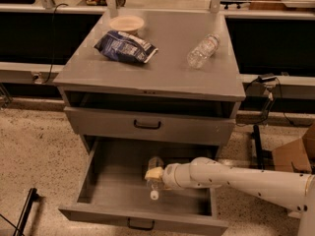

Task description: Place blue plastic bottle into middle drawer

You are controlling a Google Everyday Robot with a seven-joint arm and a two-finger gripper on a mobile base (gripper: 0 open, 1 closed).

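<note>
The middle drawer [115, 183] of the grey cabinet is pulled out wide, with its black handle [140, 225] at the front. The blue plastic bottle [155, 162] lies inside it, near the middle, with its white cap [154, 195] pointing to the drawer front. My gripper [154, 174] reaches in from the right on a white arm [236, 178]. Its cream fingers are opening across the bottle's middle, hiding the label. The bottle rests at or just above the drawer floor.
On the cabinet top [172, 68] lie a blue chip bag [126, 46], a tan bowl [127, 23] and a small clear bottle [202, 50]. The shallower drawer [147, 125] above is shut. A cardboard box [295, 154] stands at right and a black bar [24, 213] at lower left.
</note>
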